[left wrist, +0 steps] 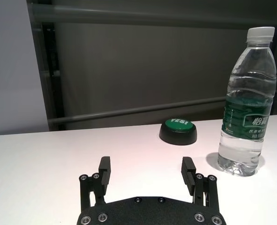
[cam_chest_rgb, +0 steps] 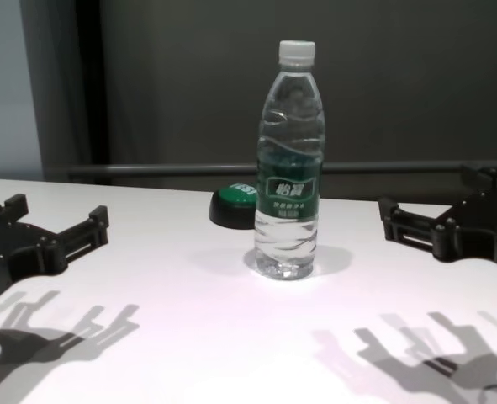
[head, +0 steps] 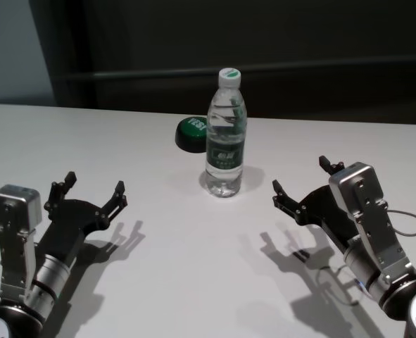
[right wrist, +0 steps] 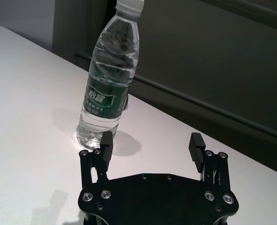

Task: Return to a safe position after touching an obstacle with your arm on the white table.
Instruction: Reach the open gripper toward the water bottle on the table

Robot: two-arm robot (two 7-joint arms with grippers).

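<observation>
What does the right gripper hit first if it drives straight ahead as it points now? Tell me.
Probably the water bottle. The right gripper is open and aimed over the white table; its one finger lines up with the bottle's base, though the centre line may pass just beside it.

— Is it bright? 
— Yes, the white table (head: pixel 193 282) is bright and the wall behind is dark.
— Any shadows? 
— Dark, sharp finger shadows lie on the table near the camera, so light comes from above and behind
</observation>
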